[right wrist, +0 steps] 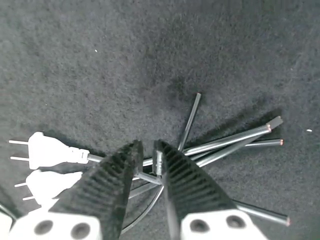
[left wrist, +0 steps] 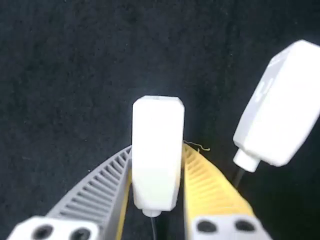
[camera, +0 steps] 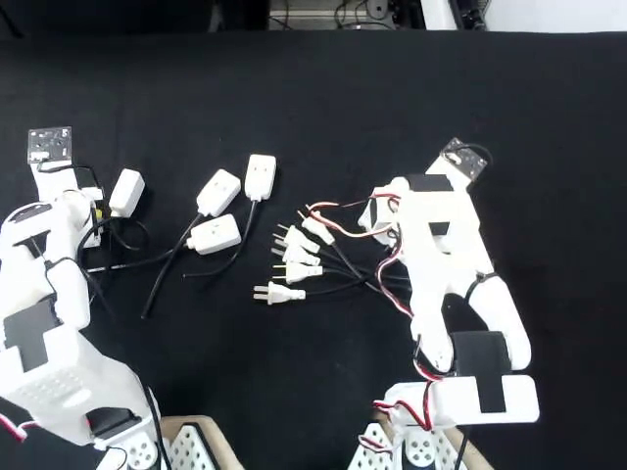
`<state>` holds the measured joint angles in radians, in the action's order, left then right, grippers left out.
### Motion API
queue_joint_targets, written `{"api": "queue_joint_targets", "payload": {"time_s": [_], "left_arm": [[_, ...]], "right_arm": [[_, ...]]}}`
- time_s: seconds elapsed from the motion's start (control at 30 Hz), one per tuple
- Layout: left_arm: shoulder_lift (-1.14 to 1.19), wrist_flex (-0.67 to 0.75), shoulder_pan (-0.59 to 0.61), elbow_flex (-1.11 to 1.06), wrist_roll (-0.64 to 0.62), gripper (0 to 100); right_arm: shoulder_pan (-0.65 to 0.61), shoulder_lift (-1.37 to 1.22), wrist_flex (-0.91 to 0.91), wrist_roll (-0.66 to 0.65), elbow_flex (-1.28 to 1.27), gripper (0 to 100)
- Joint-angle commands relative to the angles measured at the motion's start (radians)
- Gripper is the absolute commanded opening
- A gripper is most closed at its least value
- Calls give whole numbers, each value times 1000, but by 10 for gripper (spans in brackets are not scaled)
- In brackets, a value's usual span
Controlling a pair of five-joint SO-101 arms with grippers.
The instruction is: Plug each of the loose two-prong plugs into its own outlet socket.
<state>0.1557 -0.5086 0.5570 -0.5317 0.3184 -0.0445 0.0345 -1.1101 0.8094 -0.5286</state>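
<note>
Black cloth (camera: 323, 98) bears the left hand (left wrist: 157, 156) clamped on an outlet socket (left wrist: 158, 135) (white), right hand (right wrist: 147, 146) pinching plug cords (right wrist: 226, 139).

A lab workbench: black cloth-covered table (camera: 294, 98), equipment cables (camera: 355, 12) behind.

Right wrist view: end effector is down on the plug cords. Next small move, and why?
Probably lift slightly and draw one plug clear of the rest. The right end effector looks closed on one cord in a crossing bundle, and the plugs lie bunched together. The left end effector holds a socket, ready to meet it.
</note>
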Motion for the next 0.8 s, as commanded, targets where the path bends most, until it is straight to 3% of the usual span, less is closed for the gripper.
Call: {"api": "queue_joint_targets", "payload": {"time_s": [0.0, 0.17, 0.27, 0.47, 0.67, 0.77], "left_arm": [[-8, 8, -5, 47, -6, 36], [-149, -87, 12, 19, 12, 27], [-354, -298, 58, 36, -32, 27], [-796, -743, 22, 79, 83, 27], [-1039, -1083, -314, 85, 121, 27], [-1043, -1152, -542, 30, 120, 27]], "right_arm": [[14, 4, 12, 5, 5, 54], [14, 4, 12, 5, 7, 54], [14, 4, 12, 5, 7, 54], [14, 4, 12, 5, 7, 54], [17, 5, 11, 3, 7, 54], [40, 5, 9, 3, 7, 54]]}}
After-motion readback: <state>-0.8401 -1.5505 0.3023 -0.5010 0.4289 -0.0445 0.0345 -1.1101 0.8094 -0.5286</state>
